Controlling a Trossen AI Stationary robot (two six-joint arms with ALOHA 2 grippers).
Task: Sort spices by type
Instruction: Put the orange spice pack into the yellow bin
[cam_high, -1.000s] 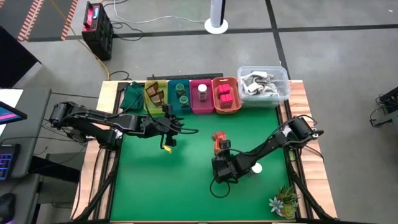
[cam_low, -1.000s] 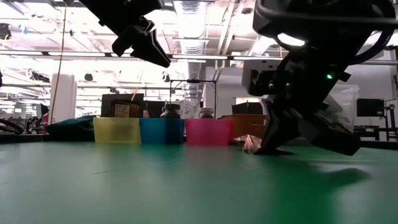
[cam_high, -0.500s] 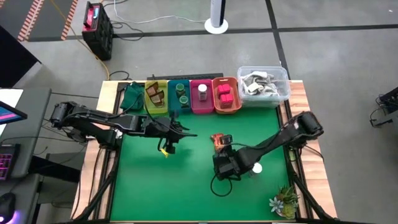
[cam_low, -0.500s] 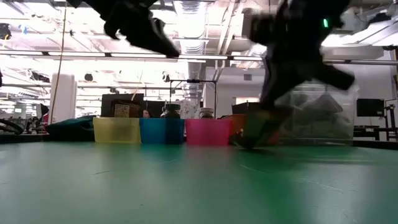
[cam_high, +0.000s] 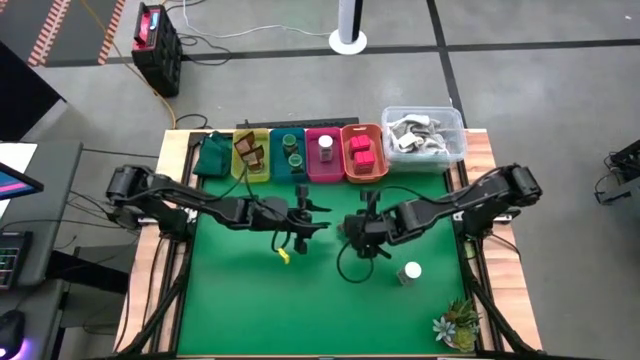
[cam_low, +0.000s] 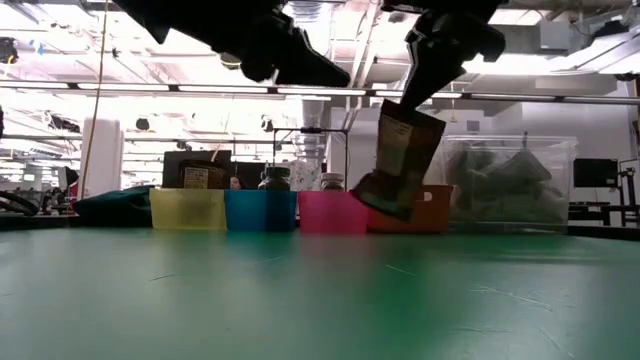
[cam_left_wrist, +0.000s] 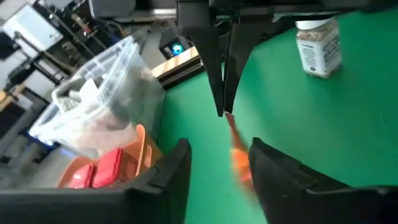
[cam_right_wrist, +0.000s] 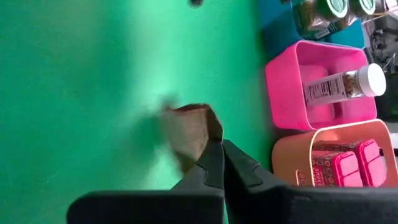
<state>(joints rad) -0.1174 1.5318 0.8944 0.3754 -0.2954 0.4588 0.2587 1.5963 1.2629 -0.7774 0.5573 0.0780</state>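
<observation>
Right claw (cam_right_wrist: 216, 163): pressed together on the top edge of a brown packet (cam_low: 400, 160), which hangs tilted, clear of the bench (cam_high: 260, 300).
Packet position: mid-bench, near side of the bin row, in front of the pink bin (cam_high: 324, 160) and orange bin (cam_high: 364, 155).
Left claw (cam_left_wrist: 217, 180): spread, holding nothing, just left of the right claw above mid-bench.
Yellow bin (cam_high: 250, 157): holds brown packets.
Teal bin (cam_high: 291, 153): holds dark green jars.
Pink bin contents: one white-capped jar (cam_right_wrist: 339, 88), standing upright.
Orange bin contents: red-pink blocks (cam_right_wrist: 342, 163).
Loose item: a white-capped jar (cam_high: 410, 271) stands on the bench, right of the right claw and nearer.
Far right corner: clear tub (cam_high: 424, 135) of grey-white pieces.
Near right corner: small spiky plant (cam_high: 457, 324).
</observation>
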